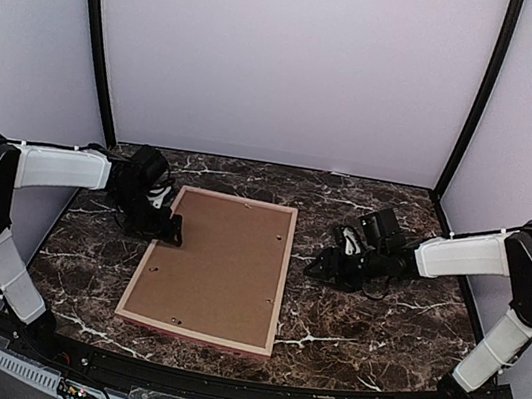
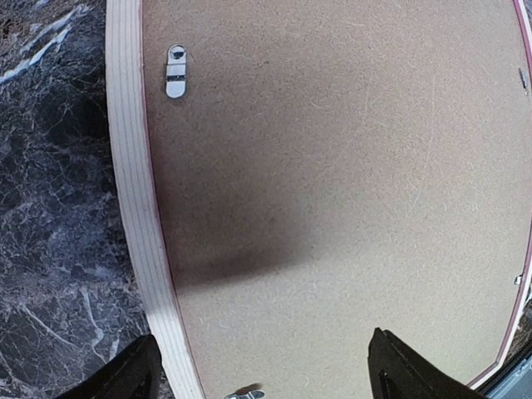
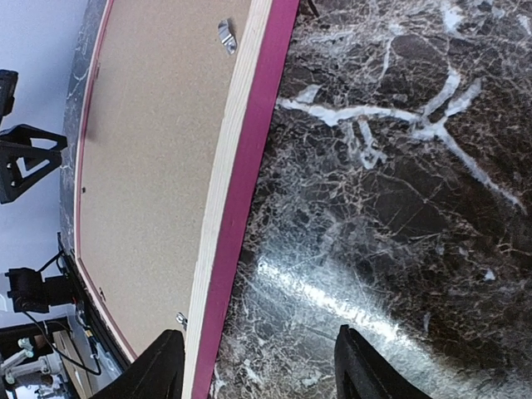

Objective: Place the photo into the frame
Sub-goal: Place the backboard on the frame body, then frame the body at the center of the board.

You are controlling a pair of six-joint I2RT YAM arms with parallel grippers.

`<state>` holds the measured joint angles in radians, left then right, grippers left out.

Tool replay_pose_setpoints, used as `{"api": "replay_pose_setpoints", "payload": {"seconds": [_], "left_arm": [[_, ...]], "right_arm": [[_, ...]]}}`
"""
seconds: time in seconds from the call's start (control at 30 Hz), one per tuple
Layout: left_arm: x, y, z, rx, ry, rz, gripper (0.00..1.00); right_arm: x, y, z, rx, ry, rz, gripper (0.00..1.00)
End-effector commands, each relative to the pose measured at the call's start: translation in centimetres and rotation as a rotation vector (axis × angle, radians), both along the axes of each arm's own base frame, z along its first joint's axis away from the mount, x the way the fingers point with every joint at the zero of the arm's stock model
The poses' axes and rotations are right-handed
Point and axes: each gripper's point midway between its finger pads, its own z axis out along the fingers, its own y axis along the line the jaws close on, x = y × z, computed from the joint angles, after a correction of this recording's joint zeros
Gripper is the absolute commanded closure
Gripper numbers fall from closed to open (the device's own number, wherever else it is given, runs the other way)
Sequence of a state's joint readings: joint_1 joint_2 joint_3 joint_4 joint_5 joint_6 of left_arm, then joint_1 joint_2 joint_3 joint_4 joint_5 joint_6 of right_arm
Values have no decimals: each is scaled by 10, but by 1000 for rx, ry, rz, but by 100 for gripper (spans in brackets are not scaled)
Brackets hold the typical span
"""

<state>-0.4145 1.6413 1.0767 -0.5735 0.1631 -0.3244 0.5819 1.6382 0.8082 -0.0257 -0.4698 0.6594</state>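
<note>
A dark marble-patterned table (image 1: 367, 327) is seen from above, with two white and black robot arms mounted at its near edge. In the middle lies the frame (image 1: 194, 331), face down and slightly skewed, its pale pinkish wood rails flat on the table. A brown backing board (image 1: 215, 267) fills the frame, and what lies beneath it is hidden. In the left wrist view a small metal turn clip (image 2: 175, 71) sits on the board just inside the left rail.

Farther back, the left gripper (image 1: 168, 233) is at the far part of the frame's left rail. Its jaws are spread wide and grasp nothing, with one finger (image 2: 125, 378) over the rail's outer side and the other over the board. The right gripper (image 1: 321, 267) hangs over bare table, near the frame's right rail but apart from it, its jaws parted and empty. Pale lilac walls (image 1: 288, 61) close off the back.
</note>
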Motion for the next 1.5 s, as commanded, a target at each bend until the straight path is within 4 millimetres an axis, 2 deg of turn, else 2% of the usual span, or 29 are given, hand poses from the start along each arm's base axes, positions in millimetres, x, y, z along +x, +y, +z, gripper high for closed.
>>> {"api": "replay_pose_setpoints", "payload": {"seconds": [0.0,0.27,0.5,0.77,0.93,1.07,1.23,1.4,1.47], "left_arm": [[14,7,11,2,-54,16,10],[34,23,6,-163,-39,93,8],[40,14,-7,-281,17,109,8],[39,6,-16,-327,42,107,8],[34,-2,-19,-345,59,88,14],[23,-19,-19,-342,68,38,17],[-2,-48,-19,-334,77,-25,20],[-34,-78,-16,-346,88,-64,22],[-43,-87,-11,-343,68,-77,22]], "right_arm": [[1,15,-6,-49,-25,27,37],[-6,46,-13,-66,-25,87,37],[-6,66,-17,-66,-25,120,37],[-6,74,-21,-64,-19,125,38],[-4,75,-19,-59,-21,118,38],[-4,73,-16,-58,-25,106,39],[-8,62,-14,-75,-26,74,42],[-25,34,-16,-121,-16,23,43],[-32,21,-8,-127,-30,-5,43]]}}
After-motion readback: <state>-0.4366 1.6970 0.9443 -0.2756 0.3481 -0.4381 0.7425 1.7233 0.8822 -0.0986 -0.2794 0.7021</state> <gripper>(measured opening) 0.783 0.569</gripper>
